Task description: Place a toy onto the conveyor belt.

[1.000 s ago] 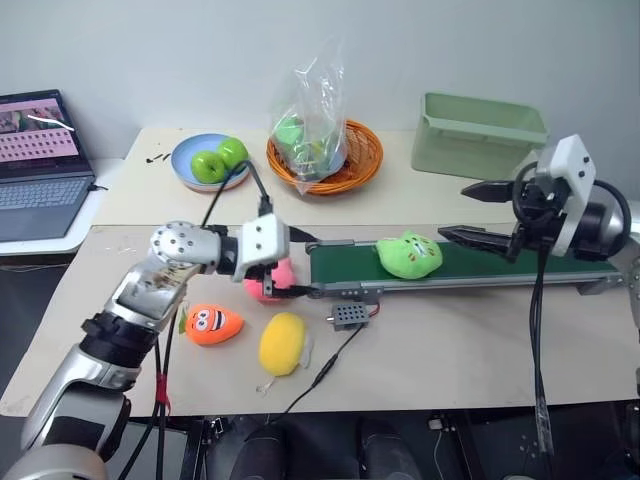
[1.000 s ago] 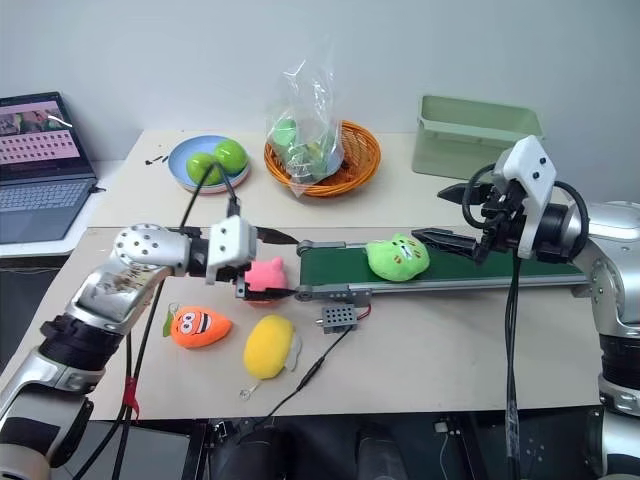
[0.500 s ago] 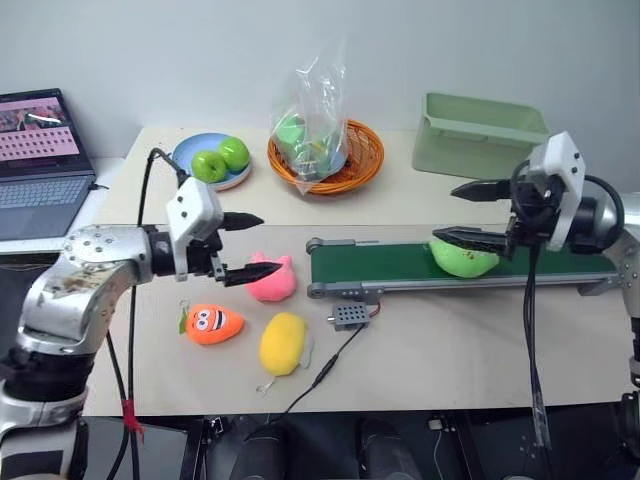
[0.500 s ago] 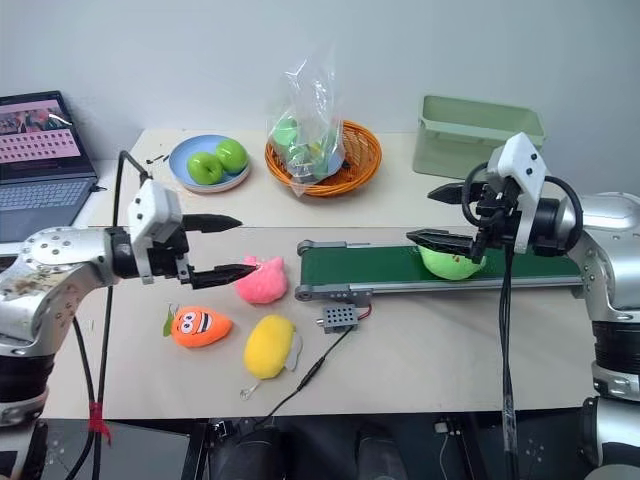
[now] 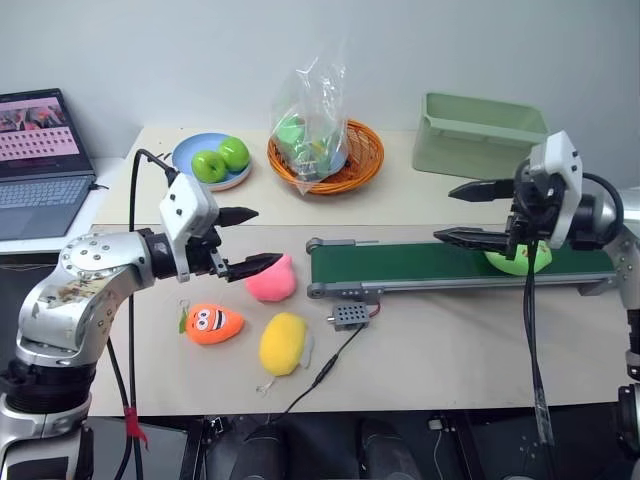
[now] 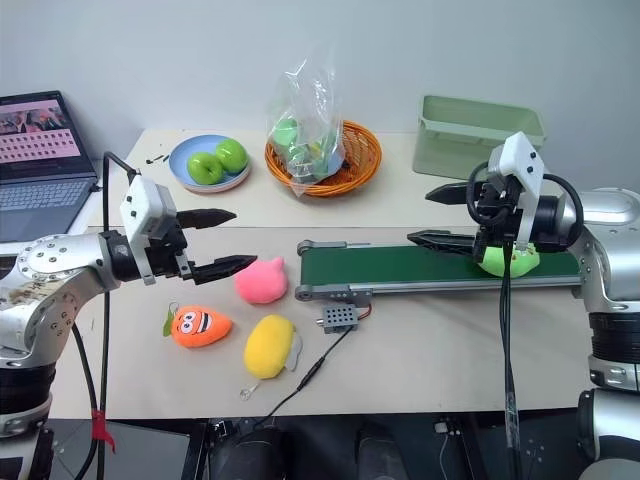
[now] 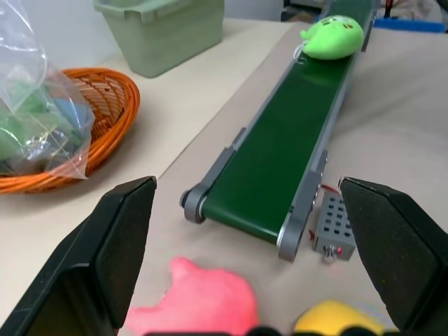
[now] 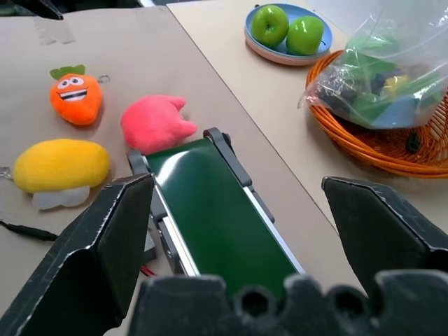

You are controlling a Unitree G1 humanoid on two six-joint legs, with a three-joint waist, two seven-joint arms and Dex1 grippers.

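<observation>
Along the conveyor belt [image 5: 420,264] our toy [image 5: 516,262] now rides in the right half; a second ago it sat near the left end, so the belt has carried it along and the placing looks done. Our left gripper [image 5: 245,240] has pulled back and up over the table beside the pink plush [image 5: 271,279], jaws spread wide and empty. Our right gripper [image 5: 470,212] hovers high above the table, fingers parted, holding nothing.
</observation>
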